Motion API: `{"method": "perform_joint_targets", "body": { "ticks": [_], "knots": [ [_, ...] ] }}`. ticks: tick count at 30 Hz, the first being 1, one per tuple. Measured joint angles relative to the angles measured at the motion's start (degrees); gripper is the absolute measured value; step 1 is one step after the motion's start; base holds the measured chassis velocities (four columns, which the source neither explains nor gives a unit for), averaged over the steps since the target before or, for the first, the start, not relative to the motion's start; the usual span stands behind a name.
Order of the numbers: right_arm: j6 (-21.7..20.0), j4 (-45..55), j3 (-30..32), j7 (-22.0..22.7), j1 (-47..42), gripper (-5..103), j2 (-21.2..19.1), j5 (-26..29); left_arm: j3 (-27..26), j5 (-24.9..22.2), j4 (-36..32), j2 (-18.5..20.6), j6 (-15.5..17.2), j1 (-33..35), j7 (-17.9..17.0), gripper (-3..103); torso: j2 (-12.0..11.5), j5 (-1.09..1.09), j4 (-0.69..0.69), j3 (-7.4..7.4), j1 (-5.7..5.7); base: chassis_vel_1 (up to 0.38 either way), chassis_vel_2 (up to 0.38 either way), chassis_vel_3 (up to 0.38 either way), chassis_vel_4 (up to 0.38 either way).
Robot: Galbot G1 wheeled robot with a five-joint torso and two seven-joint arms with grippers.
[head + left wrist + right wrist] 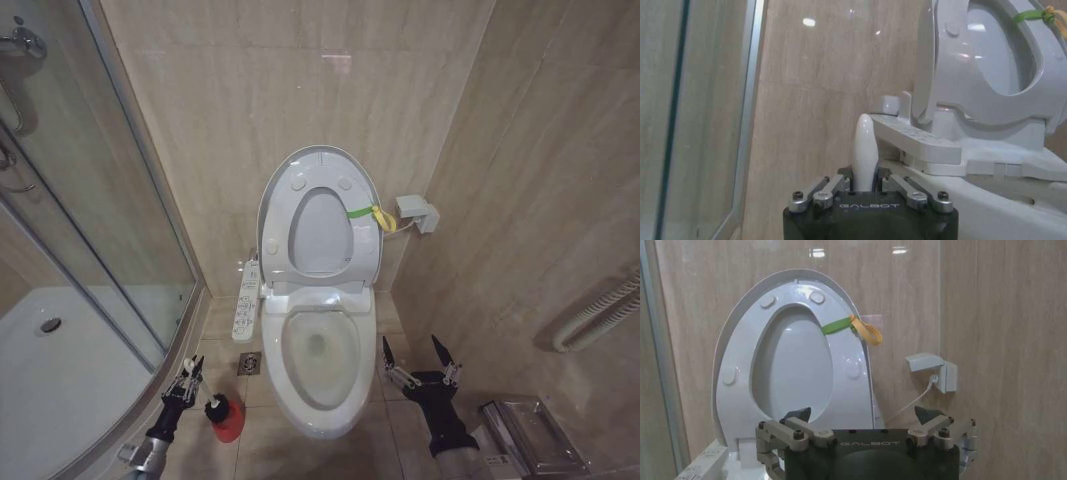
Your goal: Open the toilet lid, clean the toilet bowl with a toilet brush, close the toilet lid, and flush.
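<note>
The left gripper [190,375] hangs low at the toilet's left side, its jaws closed on the thin white handle of the toilet brush [863,152] — the handle stands up between the fingers in the left wrist view. In the head view the brush's round black bristle head is just at the rim of the small red cup-shaped holder [229,421] on the tiled floor, just beside the white ceramic toilet bowl [320,372].

The right gripper [418,358] hovers at the bowl's right side, jaws spread wide and holding nothing.

The bowl is uncovered, its water hole showing at the bottom. Behind it the large glossy white oval toilet lid [322,165] stands upright against the beige tiled wall, with the white ring-shaped seat [303,205] raised against it — a yellow-green strap [368,213] hangs at the right edge. A white control panel [245,299] juts from the toilet's left side.
</note>
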Motion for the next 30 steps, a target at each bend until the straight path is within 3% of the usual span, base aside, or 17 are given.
{"method": "perform_joint_targets", "body": {
  "ticks": [30],
  "knots": [
    [0.00, 0.00, 0.00, 0.00, 0.00, 100, 0.00, 0.00, 1.97, 0.41, 6.72, -0.22, 0.05, -3.10, 3.70, 21, 0.00, 0.00, 0.00, 0.00, 0.00, 0.000, 0.000, 0.000, 0.000]
  ]
}}
